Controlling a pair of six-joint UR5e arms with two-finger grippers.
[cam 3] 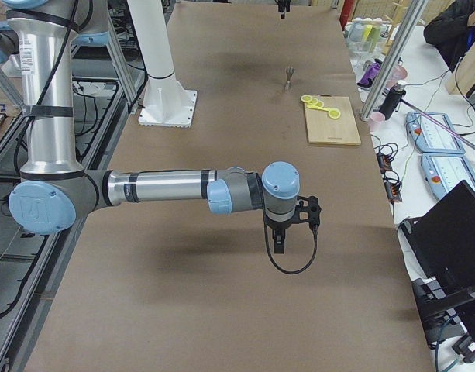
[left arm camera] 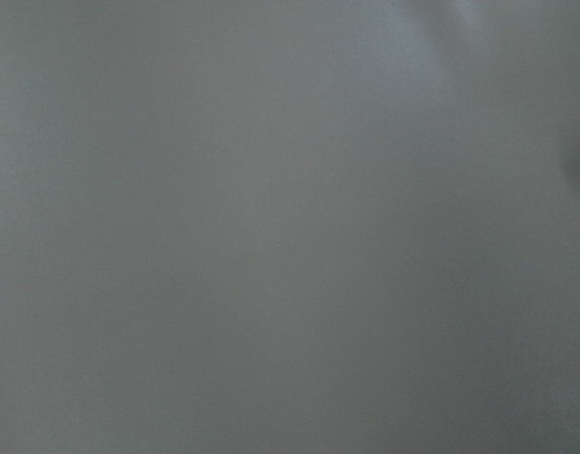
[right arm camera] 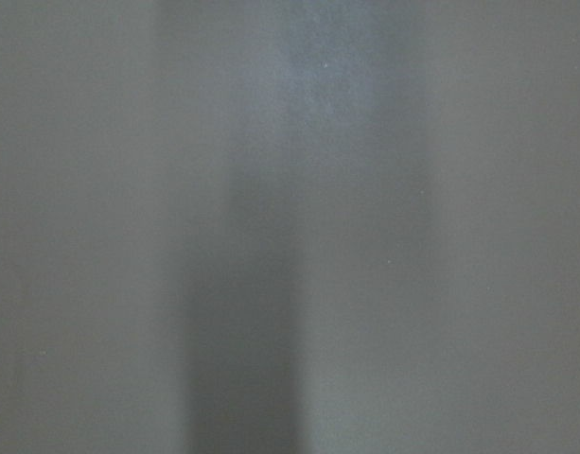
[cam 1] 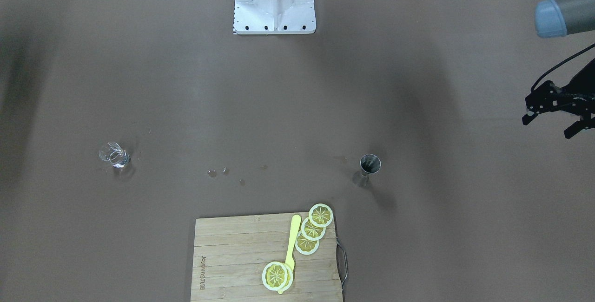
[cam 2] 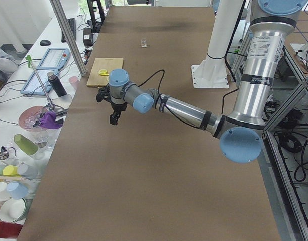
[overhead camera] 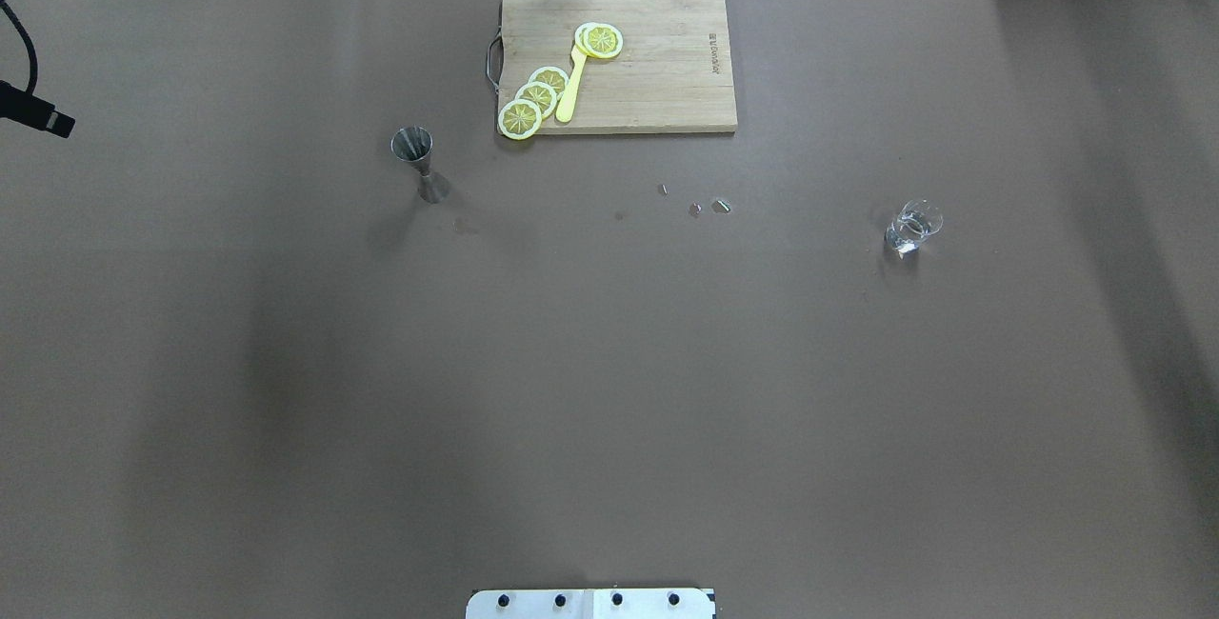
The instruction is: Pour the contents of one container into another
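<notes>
Desk (overhead camera: 609, 390) with two pouring vessels standing well apart.
Cutting board (overhead camera: 667, 76) at far edge; left pincer (cam 1: 548, 126) spread, empty, aloft; right pincer (cam 3: 277, 246) aloft, spread or closed cannot be told; steel jigger (overhead camera: 422, 165) upright near board; glass cup (overhead camera: 912, 227) on robot's right.

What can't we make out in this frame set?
- glass cup: liquid level; too small and too clear in the front view.
- jigger: contents; its mouth is dark and tiny in the front view.
- right pincer: it shows only in the right side view.
- left pincer: partly cut off by the front view's right edge.
- Both wrist views: blurred grey, nothing identifiable.
</notes>
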